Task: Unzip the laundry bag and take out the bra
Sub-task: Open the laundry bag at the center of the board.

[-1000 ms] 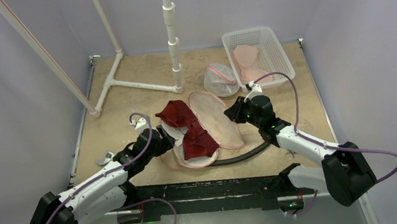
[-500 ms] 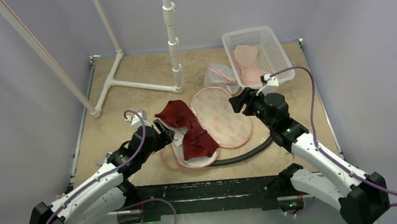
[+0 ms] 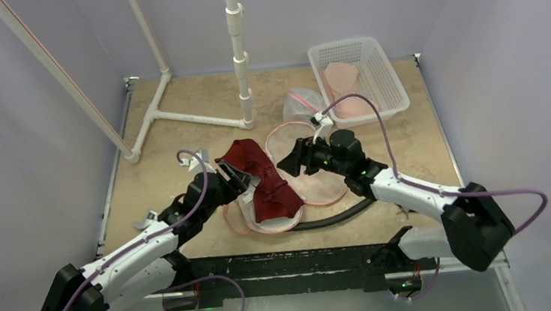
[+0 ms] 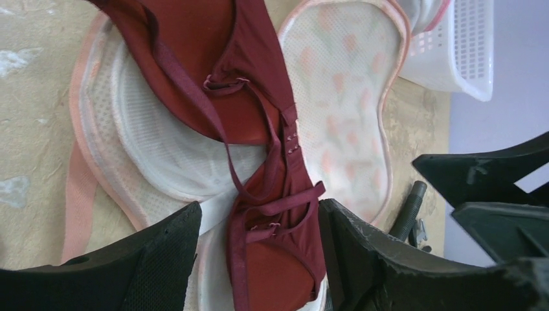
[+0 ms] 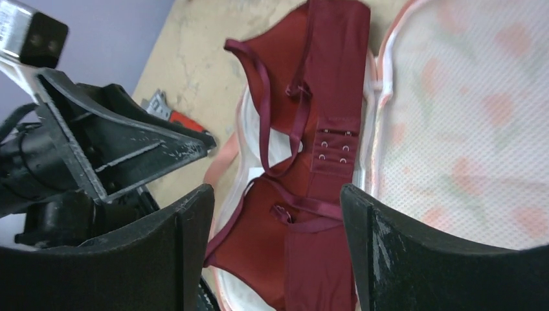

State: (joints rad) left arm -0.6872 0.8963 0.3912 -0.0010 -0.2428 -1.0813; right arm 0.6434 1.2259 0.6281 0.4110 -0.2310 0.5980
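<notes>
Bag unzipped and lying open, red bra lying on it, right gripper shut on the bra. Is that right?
No. The bag is unzipped and open with the red bra on it, but the right gripper is open, not shut on the bra: the right wrist view shows its jaws wide apart, gripping nothing.

The bra's (image 4: 213, 84) upper cup runs off the top edge of the left wrist view, where the white basket (image 4: 463, 45) is likewise clipped at the corner. Seen from above, the right gripper (image 3: 288, 160) covers part of the open laundry bag's (image 3: 320, 188) mesh flap, and a black hose (image 3: 334, 216) vanishes beneath the right arm (image 3: 403, 189). A small silver-and-red object (image 5: 169, 113), half screened by the left gripper (image 3: 238, 180) in the right wrist view, is too small to identify.
</notes>
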